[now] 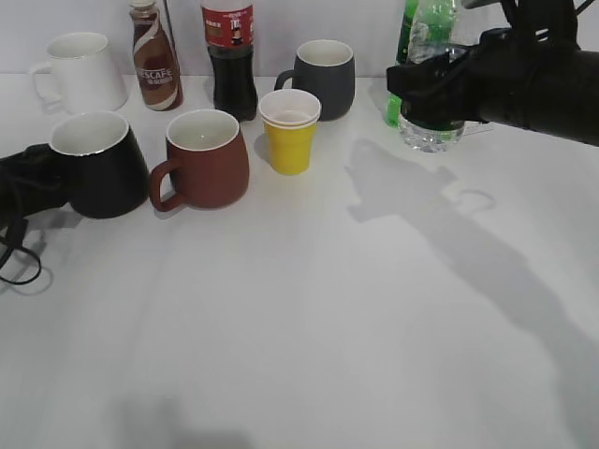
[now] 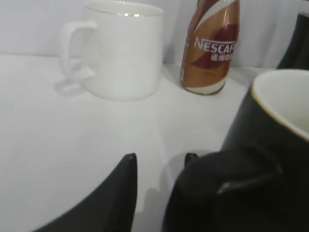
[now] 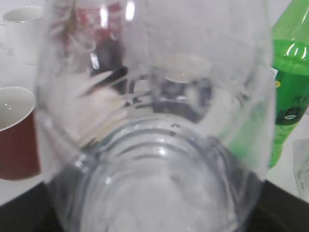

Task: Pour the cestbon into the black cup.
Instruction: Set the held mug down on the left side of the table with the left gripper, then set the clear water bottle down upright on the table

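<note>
The black cup (image 1: pixel 98 168) stands at the left of the table, and its rim and side fill the right of the left wrist view (image 2: pixel 275 125). My left gripper (image 1: pixel 37 182) is open at the cup's handle side. Table shows between its fingertips (image 2: pixel 159 157), and the handle lies against the right finger. My right gripper (image 1: pixel 423 94) is shut on the cestbon (image 1: pixel 432 131), upright at the back right. The clear ribbed bottle fills the right wrist view (image 3: pixel 159 145). Its label is hidden by the gripper.
A brownish-red mug (image 1: pixel 201 159), a yellow paper cup (image 1: pixel 290 136), a dark grey mug (image 1: pixel 323 75), a cola bottle (image 1: pixel 229 56), a Nescafe bottle (image 1: pixel 154 61) and a white mug (image 1: pixel 80 70) stand between the grippers. A green soda bottle (image 3: pixel 289 87) stands behind the cestbon.
</note>
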Controlling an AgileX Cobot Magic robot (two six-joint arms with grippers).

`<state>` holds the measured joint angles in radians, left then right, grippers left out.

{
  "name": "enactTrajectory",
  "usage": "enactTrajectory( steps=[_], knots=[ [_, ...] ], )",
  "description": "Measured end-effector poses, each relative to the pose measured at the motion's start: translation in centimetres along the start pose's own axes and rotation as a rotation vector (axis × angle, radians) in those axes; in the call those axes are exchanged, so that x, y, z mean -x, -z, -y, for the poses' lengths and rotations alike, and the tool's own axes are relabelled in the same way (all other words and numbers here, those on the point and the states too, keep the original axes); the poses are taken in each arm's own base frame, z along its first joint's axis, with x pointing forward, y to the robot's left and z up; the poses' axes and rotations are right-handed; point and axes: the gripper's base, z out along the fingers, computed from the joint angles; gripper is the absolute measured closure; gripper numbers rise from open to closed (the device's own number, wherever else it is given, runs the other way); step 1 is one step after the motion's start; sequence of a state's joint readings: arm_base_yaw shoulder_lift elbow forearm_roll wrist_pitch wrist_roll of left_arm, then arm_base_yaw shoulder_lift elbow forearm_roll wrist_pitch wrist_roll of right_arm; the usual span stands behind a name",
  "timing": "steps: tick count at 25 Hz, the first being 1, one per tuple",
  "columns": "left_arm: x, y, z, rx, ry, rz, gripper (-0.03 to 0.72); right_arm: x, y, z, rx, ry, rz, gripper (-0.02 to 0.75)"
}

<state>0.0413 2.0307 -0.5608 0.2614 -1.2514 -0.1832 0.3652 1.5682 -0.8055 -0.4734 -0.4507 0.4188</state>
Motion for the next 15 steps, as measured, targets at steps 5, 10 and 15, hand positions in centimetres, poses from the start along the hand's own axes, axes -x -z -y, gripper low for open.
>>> enactTrajectory(
  steps=[5,10,15],
  knots=[
    [0.3,1.8,0.4,0.016,0.005,-0.036,0.426,0.0,0.0,0.0,-0.001,-0.006,0.002,0.275],
    [0.8,3.2,0.7,0.019,0.006,-0.04,0.422,0.0,0.0,0.0,-0.003,-0.011,0.002,0.275],
    [0.2,4.1,0.9,0.022,0.014,-0.072,0.415,0.0,0.0,0.1,-0.008,-0.022,0.005,0.275]
  ],
)
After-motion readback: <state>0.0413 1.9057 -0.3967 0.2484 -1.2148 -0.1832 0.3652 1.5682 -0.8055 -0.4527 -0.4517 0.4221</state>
